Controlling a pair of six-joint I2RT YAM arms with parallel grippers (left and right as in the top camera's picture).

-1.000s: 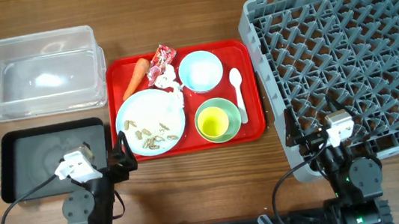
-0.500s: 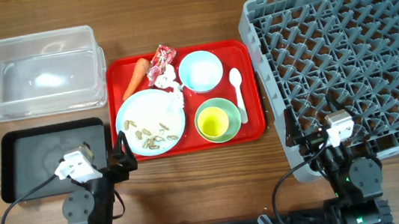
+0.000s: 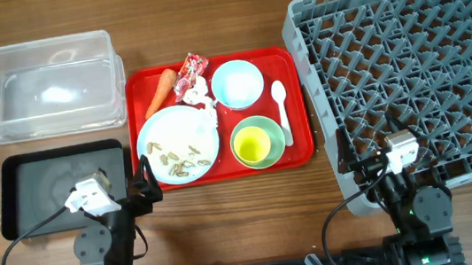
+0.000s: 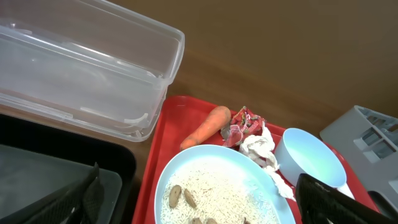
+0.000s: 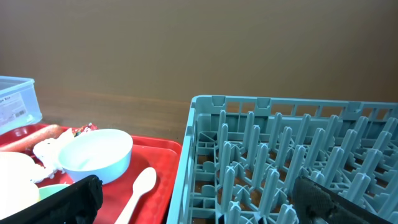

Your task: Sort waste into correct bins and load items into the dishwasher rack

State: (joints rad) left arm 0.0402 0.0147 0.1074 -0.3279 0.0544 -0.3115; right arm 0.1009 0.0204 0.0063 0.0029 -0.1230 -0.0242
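On the red tray (image 3: 300, 147) lie an orange carrot (image 3: 160, 88), a red-and-white wrapper (image 3: 189, 74), white tissue (image 3: 204, 92), a pale plate (image 3: 176, 139) with beige scraps (image 3: 177, 161), a light blue bowl (image 3: 238, 83), a pale green bowl holding a yellow-green cup (image 3: 255, 144) and a white spoon (image 3: 281, 109). The clear tub (image 3: 44, 86) and black tray (image 3: 59, 184) are at the left, the grey rack (image 3: 407, 68) at the right. My left gripper (image 4: 199, 205) is open above the black tray's right edge. My right gripper (image 5: 199, 199) is open over the rack's left wall.
The wooden table shows between the tub, tray and rack. Both arm bases stand at the table's near edge, the left one (image 3: 106, 245) below the black tray and the right one (image 3: 414, 206) below the rack's near left corner.
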